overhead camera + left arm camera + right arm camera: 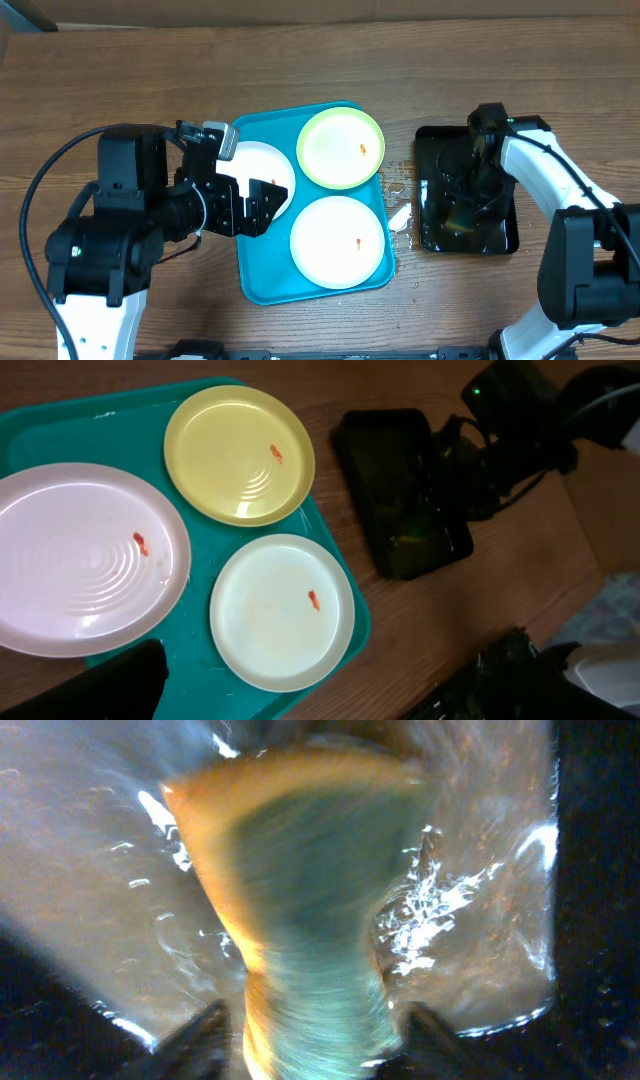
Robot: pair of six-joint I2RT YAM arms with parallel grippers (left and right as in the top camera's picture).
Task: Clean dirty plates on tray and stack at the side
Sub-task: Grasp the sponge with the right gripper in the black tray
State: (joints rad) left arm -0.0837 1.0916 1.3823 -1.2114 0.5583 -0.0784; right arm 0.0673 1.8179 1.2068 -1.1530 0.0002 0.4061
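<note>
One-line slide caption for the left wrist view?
Three red-smeared plates on the turquoise tray, black tray alongside on the wood table.

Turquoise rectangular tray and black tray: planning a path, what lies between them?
Overhead shows wooden tabletop with a small white scrap and pale specks between the turquoise rectangular plastic tray and the black tray.
</note>
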